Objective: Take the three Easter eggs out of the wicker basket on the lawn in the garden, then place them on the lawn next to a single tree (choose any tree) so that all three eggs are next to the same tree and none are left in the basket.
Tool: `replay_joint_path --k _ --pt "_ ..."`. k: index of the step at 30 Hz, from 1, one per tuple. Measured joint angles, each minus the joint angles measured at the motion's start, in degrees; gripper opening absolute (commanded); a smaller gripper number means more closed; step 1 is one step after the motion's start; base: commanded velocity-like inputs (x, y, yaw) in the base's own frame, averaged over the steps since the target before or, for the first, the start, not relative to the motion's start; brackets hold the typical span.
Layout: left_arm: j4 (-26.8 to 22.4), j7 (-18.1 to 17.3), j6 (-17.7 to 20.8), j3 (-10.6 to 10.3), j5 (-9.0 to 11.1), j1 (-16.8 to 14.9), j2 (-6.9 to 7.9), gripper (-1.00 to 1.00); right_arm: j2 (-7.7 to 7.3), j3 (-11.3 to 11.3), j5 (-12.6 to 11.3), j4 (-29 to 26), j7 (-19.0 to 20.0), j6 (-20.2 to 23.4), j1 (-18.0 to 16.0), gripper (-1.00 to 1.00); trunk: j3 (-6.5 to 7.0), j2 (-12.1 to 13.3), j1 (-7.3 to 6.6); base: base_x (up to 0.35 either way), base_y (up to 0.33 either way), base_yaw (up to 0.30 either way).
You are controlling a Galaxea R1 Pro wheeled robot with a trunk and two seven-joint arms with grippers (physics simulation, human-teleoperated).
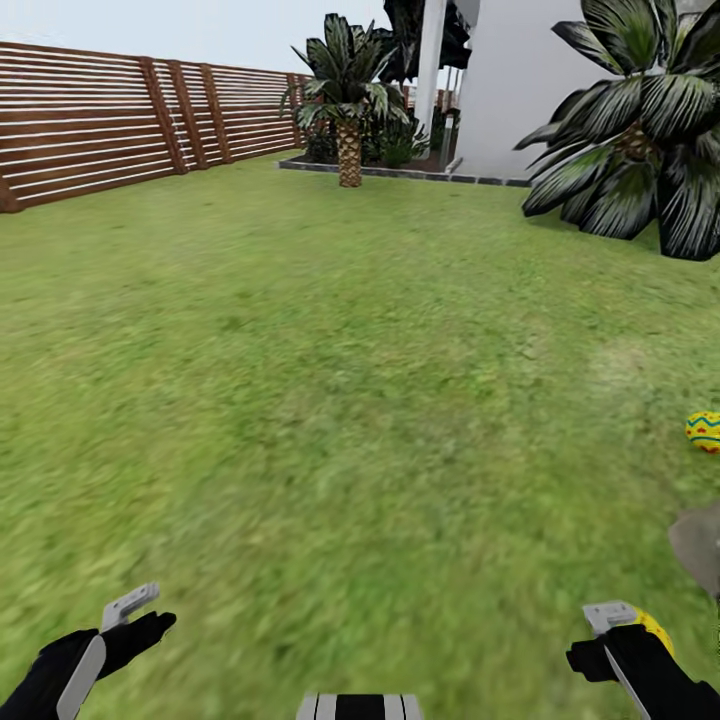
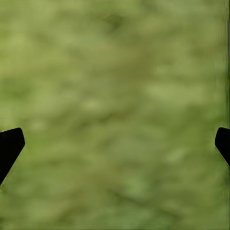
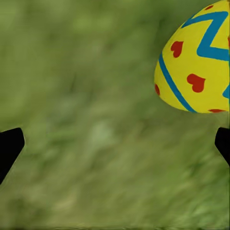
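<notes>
A: Item one, the ground?

B: Wide mottled green lawn [image 1: 330,400], soft-textured, running to a brown slatted wooden fence [image 1: 100,130] and a white house wall [image 1: 510,90]. A short palm with a scaly trunk [image 1: 349,150] stands just in front of the far bed; a dark broad-fronded plant [image 1: 640,130] sits right.

A: Eggs?

B: Two on record. One small yellow egg with blue zigzag bands [image 1: 703,431] lies loose on the grass at the right edge, near a grey-brown rounded shape [image 1: 700,550], cut off by the frame; it may be a tree base, I cannot tell. A second yellow egg with red dots and blue bands [image 3: 199,60], smooth and glossy, shows just beside the right gripper [image 3: 115,143] in the right wrist view, and as a yellow patch [image 1: 655,630] behind that gripper in the head view.

A: Held?

B: Judged not. The right gripper's fingertips stand wide apart, the egg off to one side. It reads as lying on the grass, likely set down there deliberately.

A: Left gripper [image 2: 115,143]?

B: Fingertips spread, nothing between them, blurred grass beyond. Black fingers, pale grey plates.

A: Basket?

B: No entry; third egg unaccounted for.
</notes>
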Motion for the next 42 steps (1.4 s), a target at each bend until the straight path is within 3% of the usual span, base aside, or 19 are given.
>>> replay_joint_path --k 10,42 --pt "0.1 0.1 0.1 0.0 0.0 0.0 0.0 1.0 0.0 -0.1 0.0 0.0 0.0 0.0 0.0 1.0 2.22 0.1 -0.28 0.087 0.329 -0.296" --pt "0.1 0.1 0.0 0.1 0.0 0.0 0.0 1.0 -0.08 -0.2 -0.1 0.1 0.0 0.0 0.0 1.0 9.31 0.6 -1.11 0.269 0.252 -0.296"
